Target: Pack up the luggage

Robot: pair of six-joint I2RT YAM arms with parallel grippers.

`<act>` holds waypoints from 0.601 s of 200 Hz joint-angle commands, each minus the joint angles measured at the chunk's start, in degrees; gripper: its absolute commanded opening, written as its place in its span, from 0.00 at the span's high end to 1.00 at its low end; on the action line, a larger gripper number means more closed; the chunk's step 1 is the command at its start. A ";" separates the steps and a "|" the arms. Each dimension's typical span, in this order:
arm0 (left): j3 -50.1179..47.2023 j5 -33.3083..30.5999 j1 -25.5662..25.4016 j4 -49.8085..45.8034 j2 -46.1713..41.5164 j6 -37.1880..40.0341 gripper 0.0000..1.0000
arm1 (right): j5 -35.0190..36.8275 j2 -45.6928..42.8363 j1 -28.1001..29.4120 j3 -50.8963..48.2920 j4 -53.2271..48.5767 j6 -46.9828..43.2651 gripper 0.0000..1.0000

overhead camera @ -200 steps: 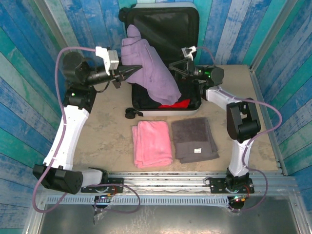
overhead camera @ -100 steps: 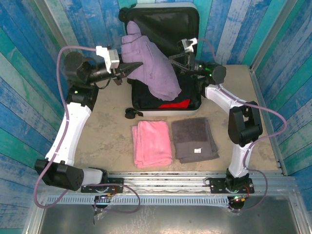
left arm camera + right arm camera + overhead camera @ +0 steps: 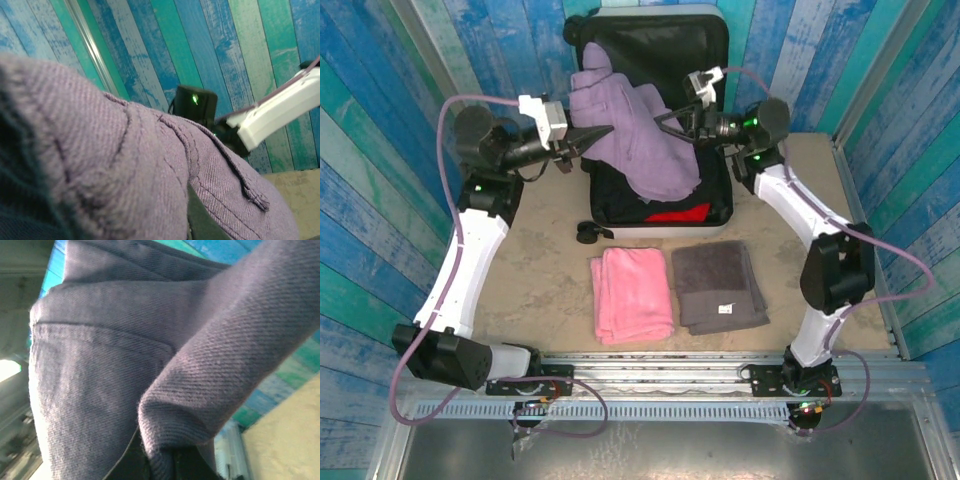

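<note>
The luggage [image 3: 686, 55] lies open at the back of the table, its black-lined lid upright against the wall. A purple denim garment [image 3: 638, 140] hangs over the open case, held up between both arms. My left gripper [image 3: 601, 132] is shut on its left edge, and my right gripper [image 3: 663, 119] is shut on its right side. The purple garment [image 3: 130, 165] bulges over a dark finger [image 3: 200, 220] in the left wrist view. In the right wrist view a fold of the purple garment [image 3: 200, 390] is pinched at my right gripper [image 3: 165, 465]. A red item [image 3: 678, 213] lies in the case.
A folded pink towel [image 3: 632, 293] and a folded grey towel [image 3: 720, 287] lie side by side on the table in front of the case. A small black object [image 3: 590, 233] sits by the case's front left corner. Blue plank walls close in the table.
The right gripper has risen and moved back toward the lid and just closed on its side of the purple garment. The left gripper has shifted slightly. The garment still hangs about as high over the case.
</note>
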 commanded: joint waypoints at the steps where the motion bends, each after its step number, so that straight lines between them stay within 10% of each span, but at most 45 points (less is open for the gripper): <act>1: -1.54 -4.89 -0.14 -3.63 1.54 4.16 1.00 | 1.53 -5.93 -2.09 6.56 -41.90 -36.99 1.00; 69: -3.72 -21.50 -0.18 -9.63 9.01 -1.95 1.00 | 15.82 -3.90 -9.78 9.03 -64.28 -58.51 1.00; 120: 3.69 -28.95 -0.18 -23.85 22.01 -5.83 1.00 | 24.72 2.42 -9.34 4.59 -62.91 -61.39 1.00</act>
